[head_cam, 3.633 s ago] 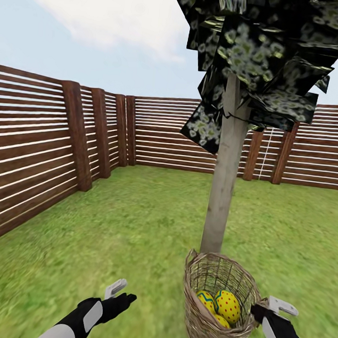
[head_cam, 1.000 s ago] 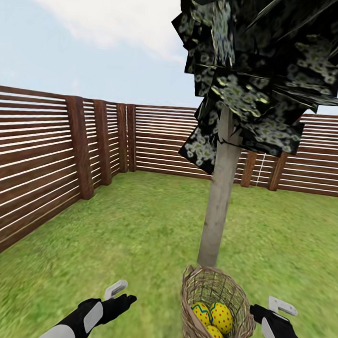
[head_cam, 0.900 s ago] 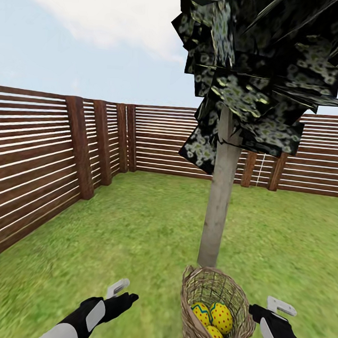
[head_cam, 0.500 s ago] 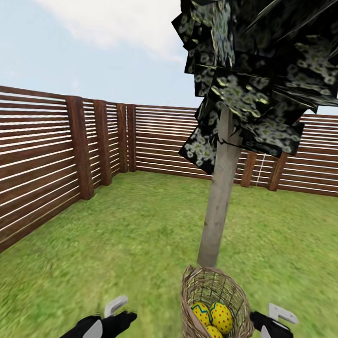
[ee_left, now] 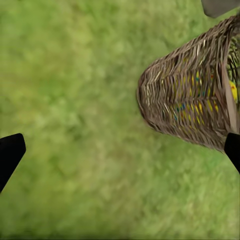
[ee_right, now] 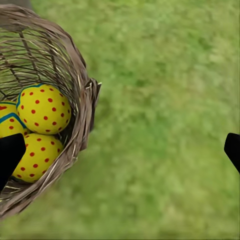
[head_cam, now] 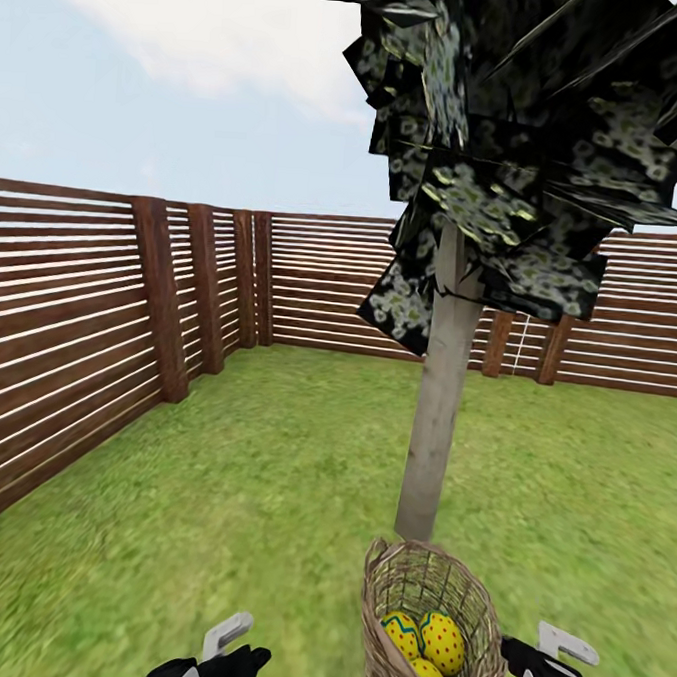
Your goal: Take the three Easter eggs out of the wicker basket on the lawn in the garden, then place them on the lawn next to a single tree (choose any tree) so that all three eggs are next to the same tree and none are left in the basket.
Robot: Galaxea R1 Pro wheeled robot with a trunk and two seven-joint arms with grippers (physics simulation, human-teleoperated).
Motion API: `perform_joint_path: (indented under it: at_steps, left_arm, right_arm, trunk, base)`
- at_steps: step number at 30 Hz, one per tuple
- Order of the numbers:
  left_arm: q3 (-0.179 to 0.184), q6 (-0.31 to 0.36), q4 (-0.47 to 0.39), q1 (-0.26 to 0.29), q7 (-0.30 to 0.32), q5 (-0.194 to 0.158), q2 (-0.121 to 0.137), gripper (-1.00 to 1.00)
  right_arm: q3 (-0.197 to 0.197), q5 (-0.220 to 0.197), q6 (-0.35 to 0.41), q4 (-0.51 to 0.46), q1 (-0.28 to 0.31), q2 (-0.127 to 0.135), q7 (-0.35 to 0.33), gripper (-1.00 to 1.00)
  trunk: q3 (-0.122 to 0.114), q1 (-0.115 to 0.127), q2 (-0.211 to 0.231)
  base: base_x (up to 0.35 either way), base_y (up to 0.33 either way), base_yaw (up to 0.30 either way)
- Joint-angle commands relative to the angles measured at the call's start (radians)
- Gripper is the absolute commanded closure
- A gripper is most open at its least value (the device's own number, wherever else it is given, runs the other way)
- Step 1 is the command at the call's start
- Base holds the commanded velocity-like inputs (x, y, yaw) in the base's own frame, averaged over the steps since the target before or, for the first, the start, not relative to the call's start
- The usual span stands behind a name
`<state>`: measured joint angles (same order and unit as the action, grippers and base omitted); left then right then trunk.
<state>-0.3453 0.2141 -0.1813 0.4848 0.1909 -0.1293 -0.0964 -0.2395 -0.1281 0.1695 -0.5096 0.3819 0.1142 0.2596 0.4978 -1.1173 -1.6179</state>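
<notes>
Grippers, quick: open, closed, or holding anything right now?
Left gripper: open, fingers spread, holding nothing.
Right gripper: open, empty, beside the wicker basket.

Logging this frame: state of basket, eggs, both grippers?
wicker basket: upright on the lawn at the foot of the tree, holding eggs.
Easter eggs: all three inside the basket, none on the grass.
left gripper: open, empty, beside the basket.
right gripper: open, empty, beside the basket rim.
</notes>
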Motion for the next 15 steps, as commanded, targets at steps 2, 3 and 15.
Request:
perform_joint_path:
  at_steps: [2,3,15]
  left_arm:
    - [-0.001,0.008,-0.002,0.000,0.001,-0.010,0.000,-1.00]
    - [-0.001,0.008,-0.002,0.000,0.001,-0.010,0.000,-1.00]
    - [0.000,0.007,0.012,0.001,0.000,-0.009,0.000,-1.00]
  right_arm:
    - [0.002,-0.010,0.004,-0.002,0.000,0.000,0.004,-1.00]
    - [0.002,-0.010,0.004,-0.002,0.001,0.000,0.004,-1.00]
    - [0.002,-0.010,0.004,-0.003,0.001,0.000,0.004,-1.00]
  trunk:
    - [-0.005,0.008,0.014]
    - [-0.008,0.012,0.021]
    - [-0.046,0.058,0.105]
  base:
    - [0.000,0.000,0.000]
    - [0.000,0.000,0.000]
    - [0.000,0.000,0.000]
